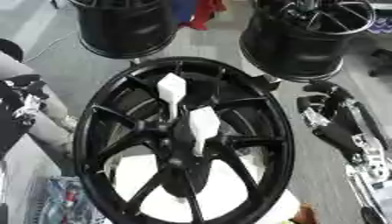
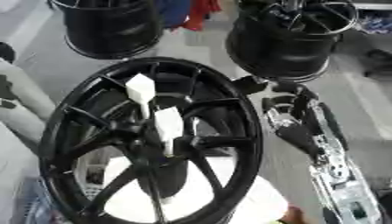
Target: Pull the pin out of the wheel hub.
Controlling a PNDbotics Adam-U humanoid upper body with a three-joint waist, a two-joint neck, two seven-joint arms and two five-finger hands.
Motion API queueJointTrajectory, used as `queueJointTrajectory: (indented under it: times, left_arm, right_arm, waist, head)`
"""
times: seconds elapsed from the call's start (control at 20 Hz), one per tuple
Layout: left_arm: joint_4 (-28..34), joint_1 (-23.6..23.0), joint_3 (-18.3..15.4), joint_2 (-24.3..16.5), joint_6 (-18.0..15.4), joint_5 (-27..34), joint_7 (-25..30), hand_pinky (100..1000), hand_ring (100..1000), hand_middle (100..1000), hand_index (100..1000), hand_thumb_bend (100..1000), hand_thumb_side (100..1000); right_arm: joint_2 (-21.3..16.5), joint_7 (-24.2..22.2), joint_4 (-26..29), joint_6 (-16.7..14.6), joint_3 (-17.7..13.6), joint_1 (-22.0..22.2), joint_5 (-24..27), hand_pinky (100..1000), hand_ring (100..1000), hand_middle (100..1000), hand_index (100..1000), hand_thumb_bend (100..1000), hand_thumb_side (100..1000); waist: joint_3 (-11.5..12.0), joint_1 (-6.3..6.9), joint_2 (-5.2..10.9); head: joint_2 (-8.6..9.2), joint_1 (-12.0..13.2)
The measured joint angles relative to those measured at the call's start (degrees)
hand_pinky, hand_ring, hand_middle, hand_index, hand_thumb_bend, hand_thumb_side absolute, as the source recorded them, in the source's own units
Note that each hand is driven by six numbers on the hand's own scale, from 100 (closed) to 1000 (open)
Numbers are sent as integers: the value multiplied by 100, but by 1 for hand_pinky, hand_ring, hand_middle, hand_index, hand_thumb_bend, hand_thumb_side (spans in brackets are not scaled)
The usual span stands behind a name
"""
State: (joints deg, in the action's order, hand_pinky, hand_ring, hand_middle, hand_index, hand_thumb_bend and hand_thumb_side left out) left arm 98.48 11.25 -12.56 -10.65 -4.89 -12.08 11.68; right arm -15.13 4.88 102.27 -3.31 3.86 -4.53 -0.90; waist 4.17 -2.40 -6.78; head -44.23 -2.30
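Left of the right hand [image 2: 295, 118], whose fingers curl on nothing beside the wheel rim, two white pins [image 1: 204, 124] stand ungrasped; a misaligned reach risks striking a spoke.

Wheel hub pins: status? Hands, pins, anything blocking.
Right hand beside the wheel rim, grip unclear, touching no pin. Left hand at left edge, idle. Two white pins still seated near hub. Nothing blocking them.

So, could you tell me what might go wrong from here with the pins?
1. The two white pins stand close together, so reaching for one may knock the other.
2. The right hand is outside the black wheel and must cross its rim, which it could bump.
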Motion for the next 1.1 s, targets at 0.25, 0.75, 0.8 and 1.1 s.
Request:
queueJointTrajectory:
  times: [0.25,0.75,0.8,1.1]
  left_arm:
    - [4,147,43,-347,-58,63,14,602,629,663,778,186,564]
    - [-74,1485,1113,-2296,-728,649,882,643,672,702,817,265,547]
    - [-107,1636,1286,-2500,-833,674,1048,646,675,704,819,271,546]
    - [-435,2525,2358,-3238,-1528,625,2501,682,713,733,834,316,510]
  right_arm:
    - [19,-1,0,0,0,0,0,642,699,738,830,276,305]
    - [18,-44,0,-4,25,0,0,642,699,738,831,266,302]
    - [18,-54,0,-1,40,0,0,642,699,738,831,266,303]
    - [4,-102,0,3,78,-25,2,642,699,738,831,265,304]
  waist:
    - [-33,15,0]
    - [-239,63,38]
    - [-261,70,39]
    - [-357,92,41]
  head:
    - [0,0]
    - [0,39]
    - [0,52]
    - [-1,107]
